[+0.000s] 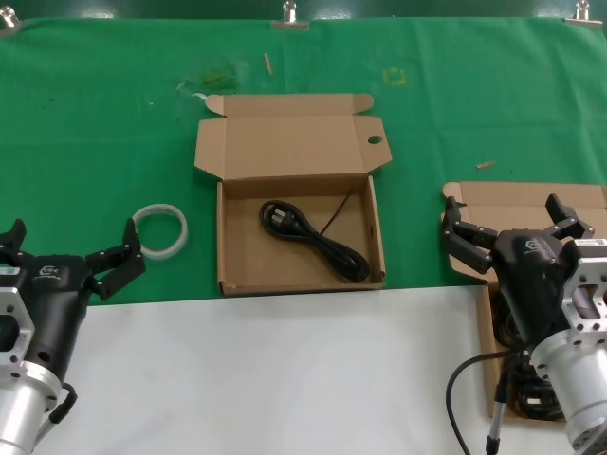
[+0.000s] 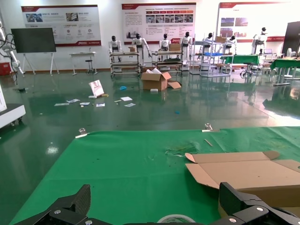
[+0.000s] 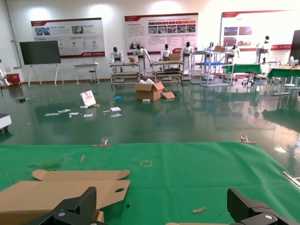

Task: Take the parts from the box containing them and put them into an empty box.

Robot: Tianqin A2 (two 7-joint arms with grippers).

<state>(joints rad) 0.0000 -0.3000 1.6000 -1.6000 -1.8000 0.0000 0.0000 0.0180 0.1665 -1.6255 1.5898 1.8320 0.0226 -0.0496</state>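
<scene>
I see one black power cord (image 1: 316, 237) lying coiled in the holed-flap box (image 1: 237, 265) at centre frame, lid open. The other box (image 1: 486, 327) sits at the right edge, more cords (image 1: 531, 398) in it, mostly hidden beneath my right gripper (image 1: 503, 220), jaws spread. My left gripper (image 1: 66, 251) hovers lower left, jaws spread, beside a white ring (image 1: 160, 232).
</scene>
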